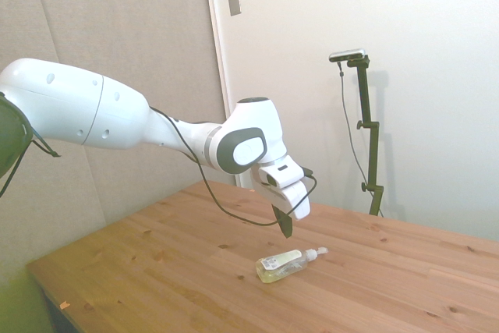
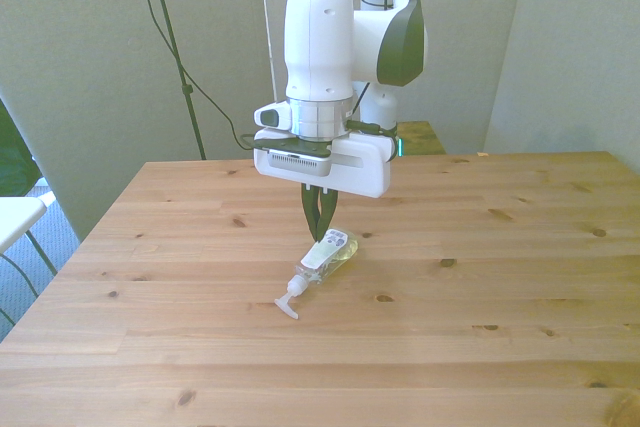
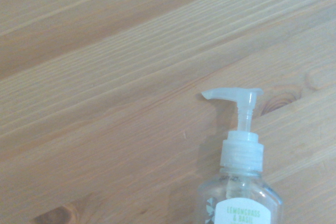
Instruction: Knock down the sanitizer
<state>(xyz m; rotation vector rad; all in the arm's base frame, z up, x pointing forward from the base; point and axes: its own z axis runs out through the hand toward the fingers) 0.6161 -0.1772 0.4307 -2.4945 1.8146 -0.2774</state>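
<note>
The sanitizer (image 1: 287, 264) lies toppled on the table (image 1: 156, 271); light, slick plastic, likely to roll; gripper (image 2: 318, 219), fingers together, hangs just above its base.

The sanitizer (image 1: 284, 264) is a clear plastic bottle with pale yellowish liquid pooled inside, a white pump nozzle (image 3: 233, 96), and a white label (image 3: 244, 213) printed with light green lettering. The table (image 2: 500, 277) is warm honey-toned wood, streaked with long grain lines and dotted with darker brown knots. The arm (image 1: 70, 107) is glossy white with grey joint panels, and the gripper (image 2: 318, 219) fingers are dark, nearly black, under a white body.
</note>
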